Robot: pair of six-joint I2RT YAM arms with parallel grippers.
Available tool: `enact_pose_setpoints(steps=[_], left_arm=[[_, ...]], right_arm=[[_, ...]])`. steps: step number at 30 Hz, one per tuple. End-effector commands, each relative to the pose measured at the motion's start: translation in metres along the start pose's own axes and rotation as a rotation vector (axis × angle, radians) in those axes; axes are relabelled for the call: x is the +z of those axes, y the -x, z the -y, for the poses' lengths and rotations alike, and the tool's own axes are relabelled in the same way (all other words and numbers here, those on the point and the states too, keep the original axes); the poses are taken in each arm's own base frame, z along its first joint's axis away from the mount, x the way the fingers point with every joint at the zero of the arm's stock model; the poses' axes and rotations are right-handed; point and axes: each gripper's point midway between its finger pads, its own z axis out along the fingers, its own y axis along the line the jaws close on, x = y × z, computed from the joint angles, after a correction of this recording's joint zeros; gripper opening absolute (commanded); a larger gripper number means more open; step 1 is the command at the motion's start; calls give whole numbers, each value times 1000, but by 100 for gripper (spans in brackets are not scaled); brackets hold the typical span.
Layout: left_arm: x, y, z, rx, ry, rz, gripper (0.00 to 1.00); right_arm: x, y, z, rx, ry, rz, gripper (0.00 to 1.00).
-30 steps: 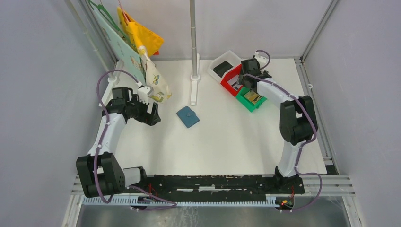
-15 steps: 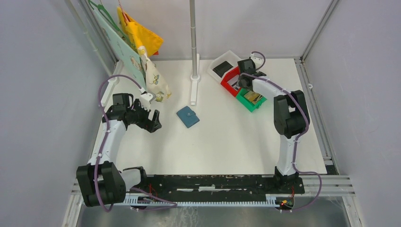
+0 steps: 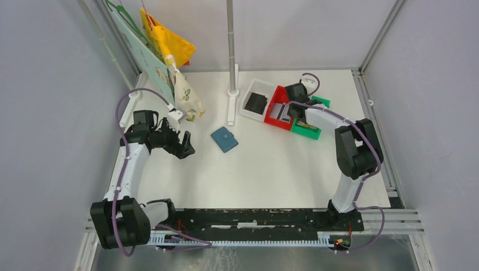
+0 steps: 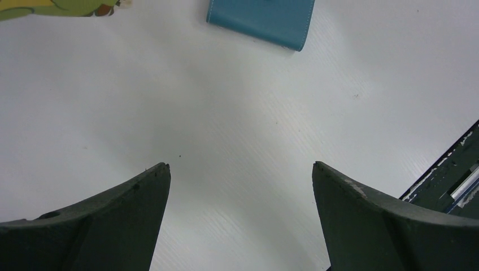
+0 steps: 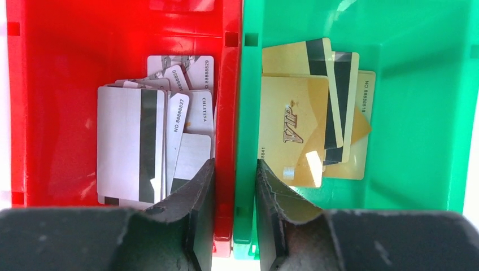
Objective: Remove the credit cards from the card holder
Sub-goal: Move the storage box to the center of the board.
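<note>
The teal card holder (image 3: 225,139) lies folded shut on the white table, and its edge shows at the top of the left wrist view (image 4: 260,20). My left gripper (image 3: 186,148) hovers open to its left, with only bare table between the fingertips (image 4: 242,165). Silver credit cards (image 5: 130,141) lie in the red bin (image 5: 56,84). Gold credit cards (image 5: 294,130) lie in the green bin (image 5: 418,113). My right gripper (image 5: 235,164) is shut on the two bins' touching walls, one finger inside each bin.
A white bin (image 3: 255,101) holding a flat black item stands left of the red bin (image 3: 277,107) and the green bin (image 3: 309,129). A metal pole (image 3: 231,56) rises at the back centre. Hanging cloths (image 3: 169,62) crowd the back left.
My right gripper has closed onto the red and green bins' walls, and the three bins have swung round and shifted. My left gripper has edged slightly towards the card holder.
</note>
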Motion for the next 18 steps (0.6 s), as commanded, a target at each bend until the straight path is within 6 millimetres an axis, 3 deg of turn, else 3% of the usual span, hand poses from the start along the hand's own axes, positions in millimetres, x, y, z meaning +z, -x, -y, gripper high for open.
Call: enact_pose_setpoints(steps=[1, 9, 18], left_arm=[[-13, 24, 11, 91, -39, 61, 100], [-12, 17, 21, 97, -104, 24, 100], [-16, 21, 28, 110, -133, 30, 100]], right_arm=[[-32, -12, 15, 17, -6, 14, 21], [-67, -38, -3, -91, 73, 17, 19], [-85, -63, 1, -163, 86, 29, 19]])
